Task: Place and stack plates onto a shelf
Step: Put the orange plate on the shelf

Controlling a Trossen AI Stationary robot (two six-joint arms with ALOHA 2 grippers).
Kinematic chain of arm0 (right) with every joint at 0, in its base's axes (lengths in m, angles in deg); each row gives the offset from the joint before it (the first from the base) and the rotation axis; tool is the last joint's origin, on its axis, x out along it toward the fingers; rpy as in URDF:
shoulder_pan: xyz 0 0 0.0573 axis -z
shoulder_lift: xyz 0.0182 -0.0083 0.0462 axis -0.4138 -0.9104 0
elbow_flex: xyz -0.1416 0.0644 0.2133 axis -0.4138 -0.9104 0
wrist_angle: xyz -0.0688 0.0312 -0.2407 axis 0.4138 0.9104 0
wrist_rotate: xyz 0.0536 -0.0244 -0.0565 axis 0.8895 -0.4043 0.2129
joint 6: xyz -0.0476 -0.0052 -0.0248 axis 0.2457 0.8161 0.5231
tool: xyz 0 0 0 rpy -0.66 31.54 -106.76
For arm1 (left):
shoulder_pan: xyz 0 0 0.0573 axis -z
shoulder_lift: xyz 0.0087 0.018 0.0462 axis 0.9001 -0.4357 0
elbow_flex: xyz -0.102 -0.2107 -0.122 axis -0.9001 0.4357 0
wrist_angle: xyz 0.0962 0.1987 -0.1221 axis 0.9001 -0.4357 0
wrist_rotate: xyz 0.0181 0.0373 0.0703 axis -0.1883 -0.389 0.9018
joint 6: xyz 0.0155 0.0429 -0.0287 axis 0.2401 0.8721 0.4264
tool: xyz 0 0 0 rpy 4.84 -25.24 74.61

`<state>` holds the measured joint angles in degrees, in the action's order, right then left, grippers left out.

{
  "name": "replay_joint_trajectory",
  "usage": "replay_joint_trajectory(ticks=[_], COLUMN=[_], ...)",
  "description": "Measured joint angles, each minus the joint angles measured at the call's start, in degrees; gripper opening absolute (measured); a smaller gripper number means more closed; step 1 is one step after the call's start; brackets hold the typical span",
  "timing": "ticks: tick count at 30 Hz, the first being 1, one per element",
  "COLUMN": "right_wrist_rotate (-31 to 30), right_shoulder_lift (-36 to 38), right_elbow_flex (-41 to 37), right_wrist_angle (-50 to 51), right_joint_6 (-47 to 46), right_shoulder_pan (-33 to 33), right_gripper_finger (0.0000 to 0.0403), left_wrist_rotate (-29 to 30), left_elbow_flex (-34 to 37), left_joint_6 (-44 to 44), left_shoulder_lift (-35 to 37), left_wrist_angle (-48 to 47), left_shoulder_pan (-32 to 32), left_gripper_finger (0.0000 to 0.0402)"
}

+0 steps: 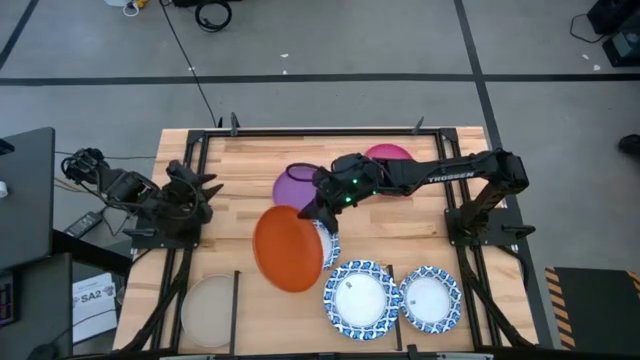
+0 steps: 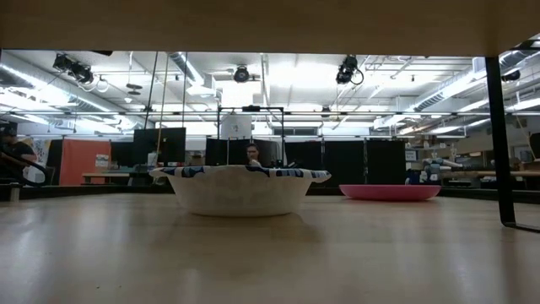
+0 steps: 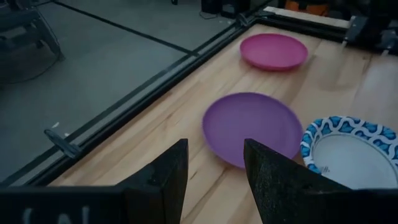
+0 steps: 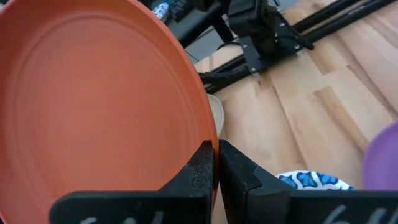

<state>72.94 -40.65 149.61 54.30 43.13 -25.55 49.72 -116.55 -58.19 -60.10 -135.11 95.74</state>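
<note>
The right gripper (image 1: pixel 318 212) is pinching the orange plate (image 1: pixel 288 248) by its rim, carrying it at centre frame. The left gripper (image 1: pixel 205 192) is waiting open at left. Beige (image 1: pixel 209 309) and two blue-rimmed plates (image 1: pixel 358 298) are lying along the bottom; purple (image 1: pixel 296 186), magenta (image 1: pixel 388 154) and more are seemingly still needing shelving.

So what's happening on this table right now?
The right gripper is shut on the rim of the orange plate, holding it over the middle of the wooden table. The left gripper waits open at the left side, holding nothing. The purple plate and magenta plate lie farther back; two blue-rimmed plates and a beige plate sit along the front edge, with another blue-rimmed one partly under the orange plate.
</note>
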Motion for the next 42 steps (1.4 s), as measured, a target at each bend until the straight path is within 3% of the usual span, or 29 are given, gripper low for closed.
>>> replay_joint_trajectory(ticks=[12,18,23,34,42], right_wrist_rotate=[-11.66,-11.77,-8.21,-6.19,-4.84], right_shoulder_lift=[0.07,-1.34,-6.44,-17.87,-19.89], right_elbow_flex=[9.94,10.04,12.43,24.97,25.75], right_wrist_angle=[10.48,8.49,7.8,20.08,21.77], right_joint_6=[8.92,7.23,7.29,12.03,11.98], right_shoulder_pan=[-4.24,-6.49,-8.3,-10.48,-10.51], right_gripper_finger=[0.0018,0.0018,0.0018,0.0018,0.0018], left_wrist_rotate=[-0.05,-2.33,-2.94,-3.89,-3.89], left_elbow_flex=[0.0,0.0,-0.02,-0.02,-0.02], left_joint_6=[3.5,3.52,3.65,3.63,3.63], left_shoulder_lift=[0.0,-0.02,-0.02,-0.02,-0.02], left_wrist_angle=[3.87,4.83,6.09,6.28,6.21], left_shoulder_pan=[0.0,0.0,0.0,0.0,0.02], left_gripper_finger=[0.0162,0.0162,0.0162,0.0162,0.0162])
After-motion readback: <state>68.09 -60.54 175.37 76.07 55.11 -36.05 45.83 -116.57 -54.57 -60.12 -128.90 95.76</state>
